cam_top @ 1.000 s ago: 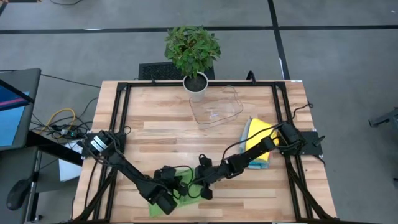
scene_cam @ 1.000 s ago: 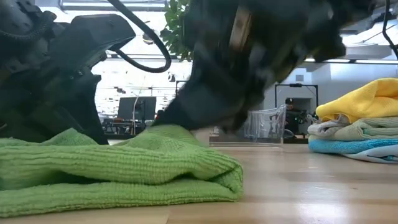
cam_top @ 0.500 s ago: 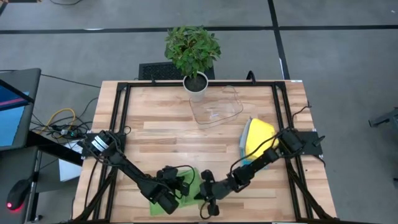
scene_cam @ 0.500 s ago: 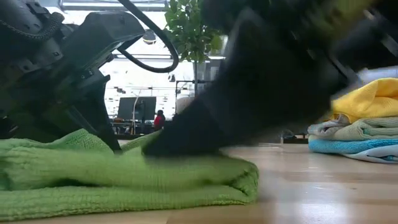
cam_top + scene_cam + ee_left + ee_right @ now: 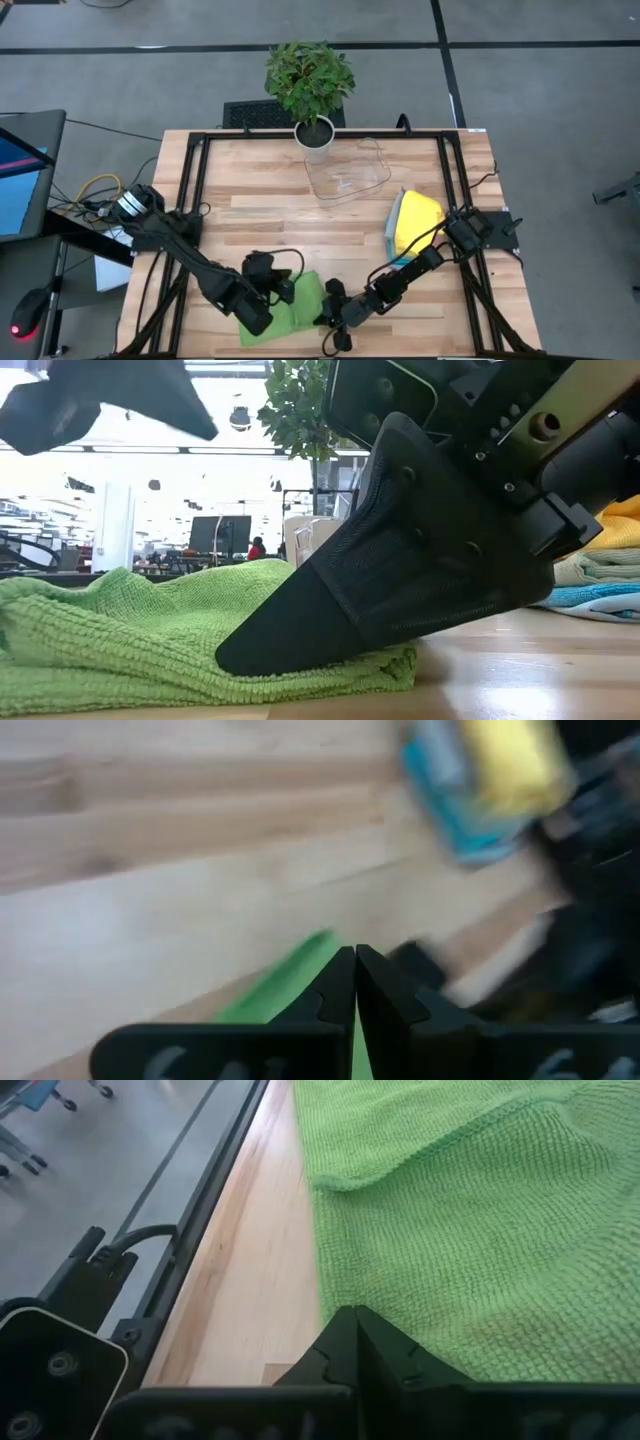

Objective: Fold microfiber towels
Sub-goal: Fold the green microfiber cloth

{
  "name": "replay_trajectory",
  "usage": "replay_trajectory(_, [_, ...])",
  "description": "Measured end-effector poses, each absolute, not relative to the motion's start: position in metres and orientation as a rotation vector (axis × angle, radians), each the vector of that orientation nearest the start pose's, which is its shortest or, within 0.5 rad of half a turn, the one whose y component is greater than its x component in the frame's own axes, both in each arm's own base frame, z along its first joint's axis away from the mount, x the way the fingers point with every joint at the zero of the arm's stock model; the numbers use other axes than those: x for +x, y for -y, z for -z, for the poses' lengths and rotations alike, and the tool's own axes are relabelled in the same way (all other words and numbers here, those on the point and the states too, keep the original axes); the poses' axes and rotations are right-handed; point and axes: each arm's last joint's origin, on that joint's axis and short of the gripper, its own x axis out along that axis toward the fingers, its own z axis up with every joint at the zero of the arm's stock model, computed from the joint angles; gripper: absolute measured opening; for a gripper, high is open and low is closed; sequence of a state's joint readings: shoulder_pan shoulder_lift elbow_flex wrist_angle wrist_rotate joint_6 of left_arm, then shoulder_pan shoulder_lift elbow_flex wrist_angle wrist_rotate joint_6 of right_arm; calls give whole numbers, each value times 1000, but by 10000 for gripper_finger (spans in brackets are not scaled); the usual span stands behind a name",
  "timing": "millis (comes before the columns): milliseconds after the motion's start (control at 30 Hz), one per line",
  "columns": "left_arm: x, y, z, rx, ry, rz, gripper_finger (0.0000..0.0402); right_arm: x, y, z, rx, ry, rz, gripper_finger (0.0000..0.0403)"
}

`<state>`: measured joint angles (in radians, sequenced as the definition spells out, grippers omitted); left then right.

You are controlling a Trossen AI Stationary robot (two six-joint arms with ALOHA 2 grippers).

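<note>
Potted plant (image 5: 312, 88) at tabletop (image 5: 260, 210) far edge, centre. Clear plastic tray (image 5: 347, 172) just beside it, toward right. Laptop (image 5: 18, 175) off the left edge, yellow cable (image 5: 97, 187) near it.

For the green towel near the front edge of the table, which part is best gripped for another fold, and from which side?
Probably the green towel's rear corner, nearest the clear tray. There it lies flat and bare, while the left gripper and right gripper crowd its middle and right edge. Coming down from above suits the thin, limp edge.
</note>
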<state>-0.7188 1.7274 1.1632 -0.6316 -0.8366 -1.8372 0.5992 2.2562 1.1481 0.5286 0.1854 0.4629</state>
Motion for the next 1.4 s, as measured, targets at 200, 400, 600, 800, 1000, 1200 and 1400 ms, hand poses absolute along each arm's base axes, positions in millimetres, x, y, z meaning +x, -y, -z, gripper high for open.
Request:
replay_trajectory(200, [286, 243, -179, -965, -392, -519, 3, 360, -237, -62, 223, -616, -264, 21])
replay_trajectory(400, [302, 271, -130, -991, -578, -460, 0, 360, -237, -62, 222, -616, -265, 31])
replay_trajectory(600, [301, 276, -127, -899, -875, -516, 0, 360, -236, -62, 223, -617, -267, 20])
replay_trajectory(800, [290, 276, -153, -751, -1059, -653, 0, 361, -234, -62, 225, -618, -266, 26])
replay_trajectory(1000, [281, 290, -185, -673, -1044, -676, 0, 362, -233, -62, 226, -617, -260, 28])
replay_trajectory(1200, [275, 294, -197, -790, -734, -800, 0, 362, -233, -71, 232, -600, -286, 19])
replay_trajectory(1400, [280, 291, -197, -864, -447, -833, 0, 364, -230, -110, 196, -511, -305, 25])
